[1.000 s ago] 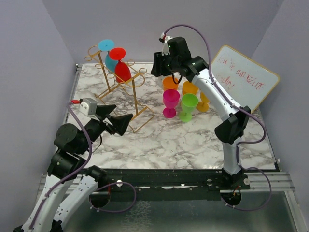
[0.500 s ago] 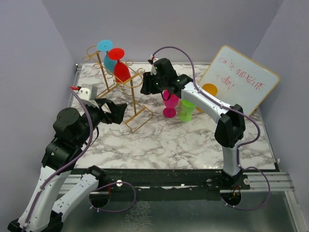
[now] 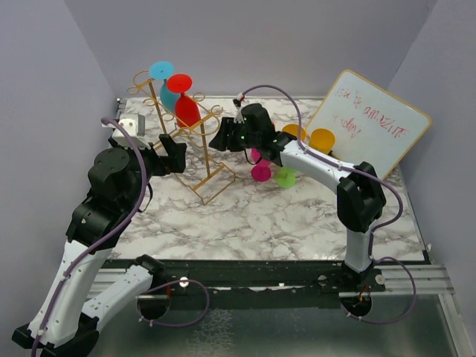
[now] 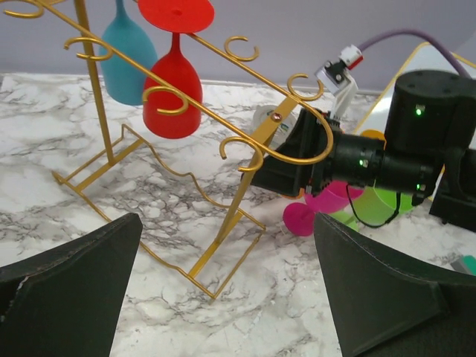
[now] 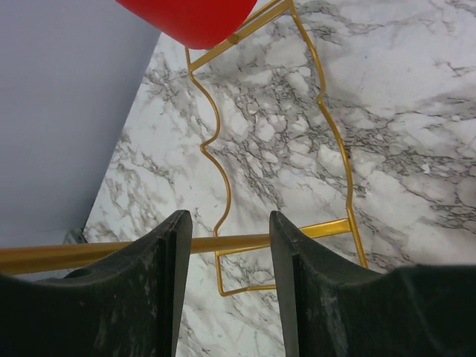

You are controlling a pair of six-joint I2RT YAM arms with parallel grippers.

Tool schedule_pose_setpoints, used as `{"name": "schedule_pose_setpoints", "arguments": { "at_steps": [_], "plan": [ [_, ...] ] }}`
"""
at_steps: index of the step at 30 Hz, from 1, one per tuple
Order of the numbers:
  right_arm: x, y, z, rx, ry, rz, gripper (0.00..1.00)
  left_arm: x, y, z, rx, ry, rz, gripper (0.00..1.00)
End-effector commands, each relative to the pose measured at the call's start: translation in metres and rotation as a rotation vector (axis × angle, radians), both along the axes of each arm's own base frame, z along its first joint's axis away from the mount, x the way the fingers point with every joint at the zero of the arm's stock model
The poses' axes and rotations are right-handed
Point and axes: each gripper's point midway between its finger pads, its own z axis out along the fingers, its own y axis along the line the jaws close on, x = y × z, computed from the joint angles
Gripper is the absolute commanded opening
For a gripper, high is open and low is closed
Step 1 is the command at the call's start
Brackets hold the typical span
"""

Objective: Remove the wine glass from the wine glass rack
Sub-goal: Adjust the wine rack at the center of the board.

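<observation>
While half-spread right gripper hovers at thin gold wire rack, wide-spread left gripper should cup red plastic wine glass. Slide outward

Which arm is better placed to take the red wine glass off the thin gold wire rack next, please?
Probably the left: the left gripper stands wide open before the gold wire rack, with the red wine glass just ahead. The right gripper stands half open, lower down.

Place: robot lab test cell.
Walls: plain lilac panels box in the table.
Table: marble-print top, edged by a metal rail.
Sign: handwritten whiteboard.
</observation>
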Motion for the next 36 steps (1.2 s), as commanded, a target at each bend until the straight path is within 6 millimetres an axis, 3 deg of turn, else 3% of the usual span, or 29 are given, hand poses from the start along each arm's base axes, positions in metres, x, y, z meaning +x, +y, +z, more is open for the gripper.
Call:
{"name": "schedule_pose_setpoints", "arguments": {
  "at_steps": [1,9,15,20,25,30,36],
  "plan": [
    [-0.009,0.021,0.026,0.141,-0.045,0.03,0.51,0.006,0.019,0.01,-0.004,-0.001,0.122,0.99],
    [-0.033,0.038,0.021,0.184,-0.063,0.072,0.5,0.027,0.029,0.026,0.054,-0.022,0.211,0.99],
    [-0.053,0.043,0.015,0.156,-0.069,0.099,0.49,0.04,0.031,0.058,0.079,-0.064,0.244,0.99],
    [-0.066,0.045,0.011,0.143,-0.074,0.094,0.49,0.053,0.029,0.072,0.116,-0.075,0.254,0.99],
    [-0.088,0.066,0.004,0.126,-0.075,0.15,0.49,0.071,0.019,0.075,0.104,-0.059,0.235,0.99],
    [-0.1,0.079,-0.005,0.12,-0.055,0.161,0.49,0.095,0.023,0.08,0.047,-0.027,0.177,0.99],
    [-0.128,0.103,-0.01,0.13,-0.04,0.232,0.49,0.133,0.044,0.053,-0.066,0.078,0.1,0.99]
  ]
}}
